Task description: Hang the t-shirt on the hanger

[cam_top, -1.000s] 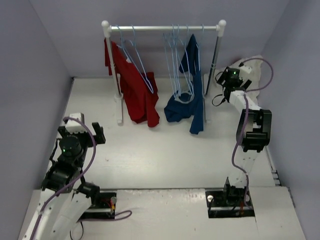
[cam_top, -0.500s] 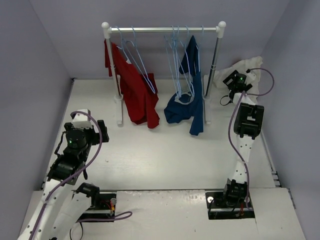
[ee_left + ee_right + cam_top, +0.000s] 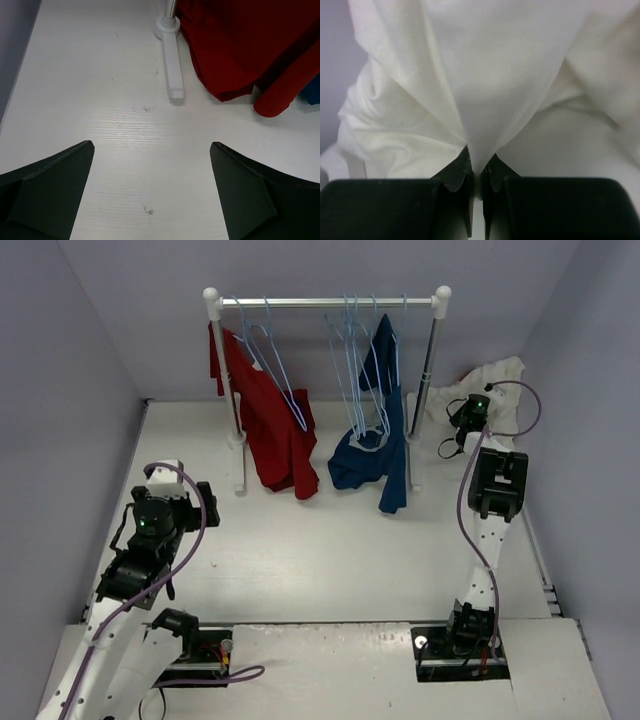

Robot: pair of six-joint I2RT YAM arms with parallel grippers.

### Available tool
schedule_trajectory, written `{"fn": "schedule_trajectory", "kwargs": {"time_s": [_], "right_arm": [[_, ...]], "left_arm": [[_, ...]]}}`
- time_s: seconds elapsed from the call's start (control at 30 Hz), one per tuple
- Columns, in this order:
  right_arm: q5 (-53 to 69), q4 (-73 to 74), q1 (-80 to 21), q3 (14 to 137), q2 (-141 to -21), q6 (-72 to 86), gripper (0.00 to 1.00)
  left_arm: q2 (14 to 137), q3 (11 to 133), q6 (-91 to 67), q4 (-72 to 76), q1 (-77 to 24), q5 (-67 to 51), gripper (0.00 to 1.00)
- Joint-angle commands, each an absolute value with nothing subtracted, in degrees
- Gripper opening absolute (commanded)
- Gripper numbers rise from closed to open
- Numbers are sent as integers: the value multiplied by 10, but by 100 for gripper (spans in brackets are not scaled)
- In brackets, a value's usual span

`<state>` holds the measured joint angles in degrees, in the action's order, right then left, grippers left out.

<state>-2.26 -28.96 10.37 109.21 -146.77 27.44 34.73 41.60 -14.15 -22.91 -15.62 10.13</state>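
The white t-shirt (image 3: 499, 373) lies crumpled in the far right corner of the table and fills the right wrist view (image 3: 510, 75). My right gripper (image 3: 477, 392) reaches into it. In the wrist view that gripper (image 3: 479, 167) is shut on a fold of the white cloth pinched between its fingers. Several pale-blue hangers (image 3: 349, 355) hang empty on the rail, left of the shirt. My left gripper (image 3: 180, 488) hovers over the left of the table, open (image 3: 151, 145) with nothing between its fingers.
A white clothes rack (image 3: 330, 301) stands at the back with a red shirt (image 3: 268, 425) and a navy-blue shirt (image 3: 383, 435) hanging from it. Its foot (image 3: 172, 70) and the red shirt (image 3: 240, 45) lie just ahead of my left gripper. Purple walls close in on both sides.
My right arm stretched farther toward the back right corner and its jaws closed on the t-shirt. The left arm shifted a little to the right early on, then held still.
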Motion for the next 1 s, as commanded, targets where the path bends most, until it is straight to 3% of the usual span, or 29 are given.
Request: {"fn": "schedule_trajectory", "kwargs": {"time_s": [0.0, 0.23, 0.47, 0.63, 0.87, 0.97], "right_arm": [[-62, -340, 89, 1013, -1262, 219, 0], [-138, -227, 61, 861, -966, 143, 0], [-97, -46, 31, 779, -641, 126, 0], [86, 118, 4, 823, -561, 130, 0], [324, 120, -34, 838, -539, 200, 0], [328, 118, -57, 835, -539, 201, 0]], "left_arm": [[338, 433, -143, -185, -151, 90, 97], [308, 436, -145, -190, -152, 89, 97], [302, 528, -172, -258, -155, 61, 97], [315, 637, -174, -346, -155, 25, 97], [301, 719, -195, -412, -155, 2, 97], [287, 717, -204, -419, -155, 1, 97]]}}
